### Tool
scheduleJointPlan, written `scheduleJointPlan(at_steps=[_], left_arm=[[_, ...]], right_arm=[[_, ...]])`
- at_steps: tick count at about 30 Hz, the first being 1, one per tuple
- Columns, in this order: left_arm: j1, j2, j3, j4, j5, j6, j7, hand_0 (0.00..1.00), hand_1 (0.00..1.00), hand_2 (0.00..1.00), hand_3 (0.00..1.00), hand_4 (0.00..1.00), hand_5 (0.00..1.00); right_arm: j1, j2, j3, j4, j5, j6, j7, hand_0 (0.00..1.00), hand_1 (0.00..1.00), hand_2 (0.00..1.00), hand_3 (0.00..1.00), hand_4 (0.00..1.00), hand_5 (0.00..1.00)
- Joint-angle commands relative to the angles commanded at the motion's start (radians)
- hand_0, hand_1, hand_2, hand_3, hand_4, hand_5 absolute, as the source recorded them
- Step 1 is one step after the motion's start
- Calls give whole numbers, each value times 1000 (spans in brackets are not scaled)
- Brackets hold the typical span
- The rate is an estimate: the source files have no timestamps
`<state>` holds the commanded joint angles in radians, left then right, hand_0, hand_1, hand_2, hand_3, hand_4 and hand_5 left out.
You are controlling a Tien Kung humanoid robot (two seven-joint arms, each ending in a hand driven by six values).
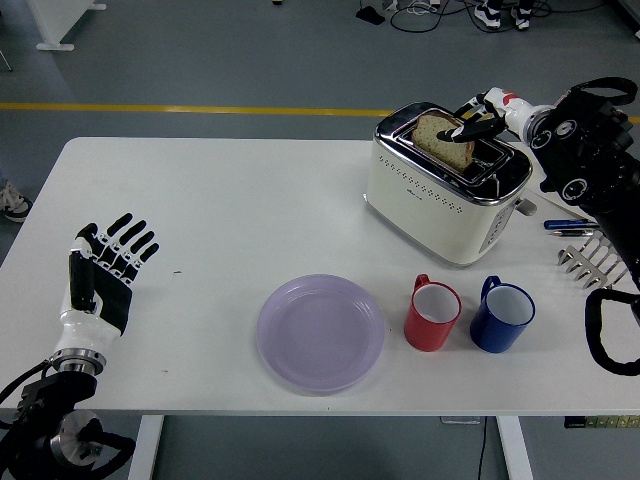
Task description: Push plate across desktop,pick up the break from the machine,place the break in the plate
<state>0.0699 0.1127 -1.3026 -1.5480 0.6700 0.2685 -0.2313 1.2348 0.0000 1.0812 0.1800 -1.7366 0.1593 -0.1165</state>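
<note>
Bread [443, 139] stands upright in the near slot of the toaster [445, 185] at the table's far right, its top well clear of the chrome rim, and your right hand [478, 118] is at that top edge with the fingers loosely curled around it; from this height you cannot tell whether they have closed on the slice or only touch it, so treat the grasp as unproven; pinch the crust from both flat faces, low enough to get a firm bite, and lift straight up along the slot so the slice does not catch on the rim; once clear, carry it toward you and leftward to the purple plate [320, 333], which lies near the table's front edge, just left of the red mug [432, 315] and the blue mug [503, 317]; keep the arm high over both mugs; your left hand [103, 277] rests at the table's left edge, fingers spread and empty; the fingertips behind the bread are hidden, and the black arm blocks part of the table's right end
</note>
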Motion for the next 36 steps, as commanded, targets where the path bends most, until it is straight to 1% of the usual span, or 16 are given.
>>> scheduleJointPlan(at_steps=[1, 4, 5, 10, 11, 16, 17, 22, 23, 28, 29, 34, 35, 36], left_arm=[[-1, 0, 0, 0, 0, 0, 0, 726, 711, 700, 678, 483, 998], [-2, 0, -2, 1, 0, 0, -1, 726, 711, 700, 678, 483, 998], [-2, 0, -2, 1, 0, 0, -2, 726, 709, 699, 678, 481, 998], [-2, 0, -3, 3, -1, 1, -3, 726, 709, 699, 678, 481, 998], [-2, 0, -3, 4, -1, 0, -3, 726, 707, 698, 678, 479, 998], [-3, 0, -2, 7, -1, 0, -3, 726, 707, 698, 678, 479, 998], [-4, 0, -2, 8, -1, 0, -3, 728, 705, 696, 676, 476, 998], [-4, 0, -3, 11, -1, 1, -5, 728, 705, 696, 676, 476, 998], [-4, 0, -3, 12, -1, 1, -5, 727, 704, 695, 675, 474, 998], [-6, 0, -4, 17, -2, 0, -6, 727, 704, 695, 675, 474, 998], [-6, 0, -4, 17, -2, 0, -7, 728, 704, 695, 673, 472, 998], [-7, -1, -4, 21, -1, 0, -8, 728, 704, 695, 673, 472, 998], [-7, -1, -4, 21, -2, 0, -8, 727, 702, 692, 672, 470, 998], [-7, -1, -4, 22, -2, 0, -8, 727, 702, 692, 672, 470, 998]], right_arm=[[-1, 0, -29, 0, 25, -3, 3, 672, 659, 652, 713, 851, 377], [-4, 0, -70, 0, 54, -11, 3, 672, 659, 652, 713, 851, 377], [-4, 0, -76, 0, 57, -14, 2, 586, 619, 614, 690, 834, 354], [-5, 0, -75, 0, 51, -32, -5, 586, 619, 614, 690, 834, 354], [-5, 0, -83, 0, 58, -38, -6, 473, 543, 563, 661, 800, 316], [-7, 0, -108, 0, 80, -52, -7, 473, 543, 563, 661, 800, 316], [-9, 0, -116, 0, 87, -54, -7, 382, 479, 513, 618, 774, 279], [-16, 0, -161, 0, 128, -55, -6, 382, 479, 513, 618, 774, 279], [-17, 0, -170, 0, 137, -55, -6, 300, 405, 457, 575, 727, 220], [-23, 0, -223, 0, 191, -84, -3, 300, 405, 457, 575, 727, 220], [-25, 0, -231, 0, 200, -93, -3, 243, 346, 427, 516, 627, 111], [-26, 0, -261, 0, 237, -129, 4, 243, 346, 427, 516, 627, 111], [-26, 0, -267, 0, 243, -134, 6, 202, 331, 418, 505, 579, 81], [-26, 0, -273, 0, 249, -138, 8, 202, 331, 418, 505, 579, 81]])
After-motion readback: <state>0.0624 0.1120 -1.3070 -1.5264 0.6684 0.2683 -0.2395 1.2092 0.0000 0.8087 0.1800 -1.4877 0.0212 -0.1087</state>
